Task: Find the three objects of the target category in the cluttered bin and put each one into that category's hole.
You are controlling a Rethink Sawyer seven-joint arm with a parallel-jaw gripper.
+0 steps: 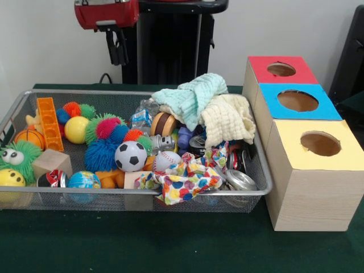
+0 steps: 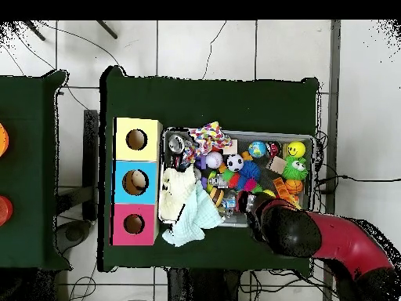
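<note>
The wire mesh bin (image 1: 142, 193) lies across the table, full of toys; it also shows in the overhead view (image 2: 251, 132). An orange plush (image 1: 109, 178) lies low at the front, partly under a soccer ball (image 1: 131, 156). A pale tan plush (image 1: 33, 120) peeks out behind an orange block (image 1: 49, 124) at the left end. No third plush shows. My gripper (image 1: 118, 50) hangs closed and empty, high above the bin's far left rim. In the overhead view the red arm (image 2: 337, 241) covers it.
Three boxes with holes stand in a row beside the bin: red (image 1: 259, 63), blue (image 1: 270, 108), yellow (image 1: 290, 133). Mint and cream cloths (image 1: 210, 105) pile at the bin's box end. A green googly-eyed fuzzy ball (image 1: 17, 156), spiky balls (image 1: 105, 142), a baseball and cans fill the bin.
</note>
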